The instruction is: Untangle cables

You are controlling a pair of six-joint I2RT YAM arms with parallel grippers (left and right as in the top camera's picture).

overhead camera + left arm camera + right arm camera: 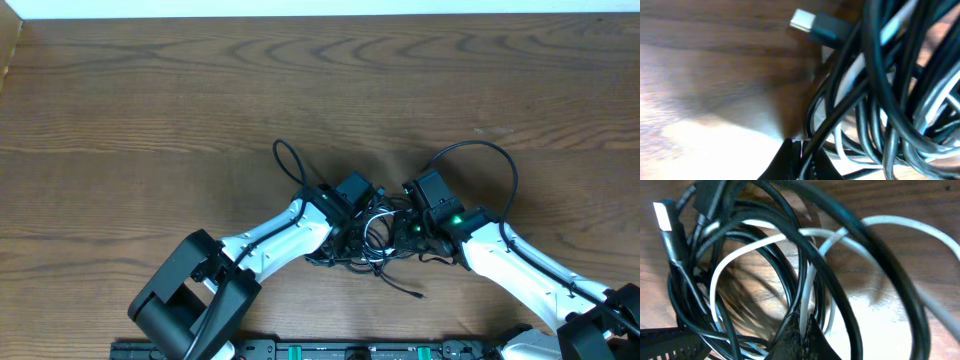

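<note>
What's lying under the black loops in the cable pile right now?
A white cable threads under the black cables, with bare wooden table showing through the loops. Where strands bunch thickest, anything beneath is hidden.

Brown wood-grain table [150, 100]

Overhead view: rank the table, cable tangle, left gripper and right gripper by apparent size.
1. table
2. cable tangle
3. left gripper and right gripper: these look alike, so I leave them unranked.
</note>
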